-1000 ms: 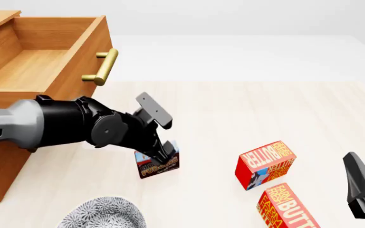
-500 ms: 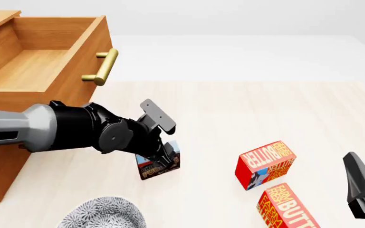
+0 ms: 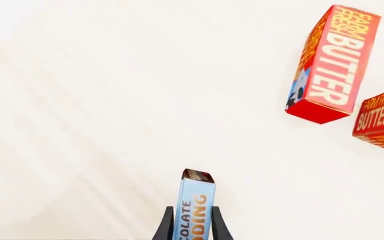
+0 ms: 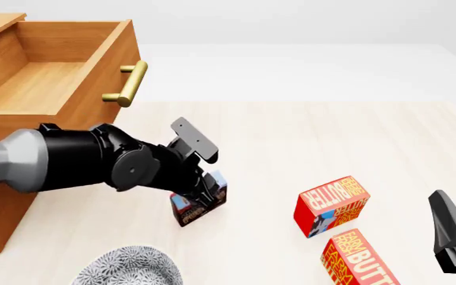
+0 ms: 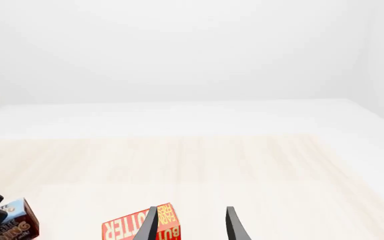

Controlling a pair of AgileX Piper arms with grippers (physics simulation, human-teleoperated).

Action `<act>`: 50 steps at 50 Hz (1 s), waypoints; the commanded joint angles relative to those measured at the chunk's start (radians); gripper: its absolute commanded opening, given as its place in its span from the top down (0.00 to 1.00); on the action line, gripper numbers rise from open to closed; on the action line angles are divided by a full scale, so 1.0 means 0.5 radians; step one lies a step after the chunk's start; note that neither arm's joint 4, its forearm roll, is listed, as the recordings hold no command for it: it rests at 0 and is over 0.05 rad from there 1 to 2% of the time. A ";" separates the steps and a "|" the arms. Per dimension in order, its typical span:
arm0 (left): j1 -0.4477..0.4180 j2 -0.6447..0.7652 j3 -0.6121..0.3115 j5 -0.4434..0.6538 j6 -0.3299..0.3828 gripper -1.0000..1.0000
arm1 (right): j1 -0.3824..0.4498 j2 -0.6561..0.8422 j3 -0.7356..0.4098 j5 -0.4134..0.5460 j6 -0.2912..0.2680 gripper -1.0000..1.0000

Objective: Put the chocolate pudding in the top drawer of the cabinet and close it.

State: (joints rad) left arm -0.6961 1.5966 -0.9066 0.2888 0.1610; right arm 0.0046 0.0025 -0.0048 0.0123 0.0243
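At far left the cabinet (image 4: 6, 196) is cut off by the frame edge, its top drawer (image 4: 62, 77) pulled open. Right of it, the left gripper (image 4: 200, 199) is clamped on the chocolate pudding (image 4: 200, 205), tilted just off the table (image 4: 291, 136); its fingers hide most of the lettering. Two butter boxes (image 4: 331, 205) lie further right, the nearer one cropped. At the right edge the right gripper (image 5: 192, 225) hangs with fingers apart.
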 commanded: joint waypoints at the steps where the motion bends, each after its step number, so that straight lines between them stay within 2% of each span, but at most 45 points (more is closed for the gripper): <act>1: 0.073 -0.123 0.069 0.001 0.069 1.00 | -0.001 0.004 0.002 -0.008 -0.006 0.00; 7: 0.110 -0.205 0.064 0.023 0.100 1.00 | -0.001 0.004 0.002 -0.008 -0.006 0.00; 12: 0.028 -0.275 0.043 0.057 0.123 1.00 | -0.001 0.004 0.002 -0.008 -0.006 0.00; 15: -0.008 -0.305 0.027 0.085 0.086 1.00 | -0.001 0.004 0.002 -0.008 -0.006 0.00; 25: -0.064 -0.372 -0.004 0.142 0.111 1.00 | -0.001 0.004 0.002 -0.008 -0.006 0.00; 38: -0.185 -0.464 -0.123 0.274 0.059 1.00 | -0.001 0.004 0.002 -0.008 -0.006 0.00; 43: -0.244 -0.523 -0.149 0.308 0.118 1.00 | -0.001 0.004 0.002 -0.008 -0.007 0.00; 50: -0.287 -0.620 -0.222 0.407 0.103 1.00 | -0.001 0.004 0.002 -0.008 -0.006 0.00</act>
State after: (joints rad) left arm -0.8298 1.3368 -1.0173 0.4676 0.1837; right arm 0.0046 0.0026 -0.0048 0.0123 0.0243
